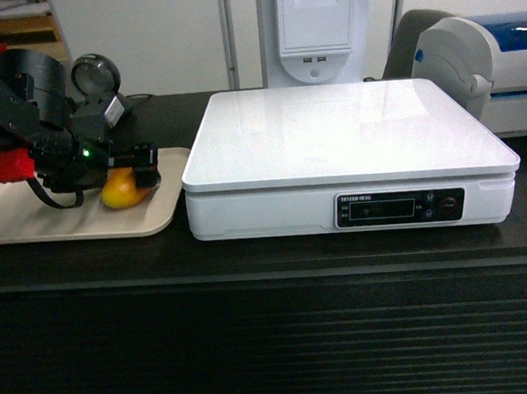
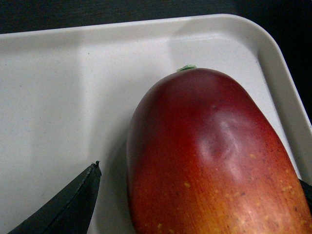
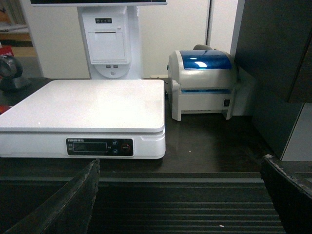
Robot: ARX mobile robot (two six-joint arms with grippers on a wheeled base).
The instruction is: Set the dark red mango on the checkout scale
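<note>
The scale (image 1: 345, 131) has a matt white top with no clear reflections, over a smooth white plastic body and a shiny black display panel (image 1: 399, 207). The mango (image 2: 214, 161) has smooth, waxy skin with a soft sheen and fine pale speckles. The tray (image 2: 63, 97) is matt beige plastic, faintly grainy. The checkout (image 1: 275, 342) has a dark, slightly reflective top and a matt ribbed front. The printer (image 3: 204, 83) is dull grey-white plastic under a glossy blue cover.
</note>
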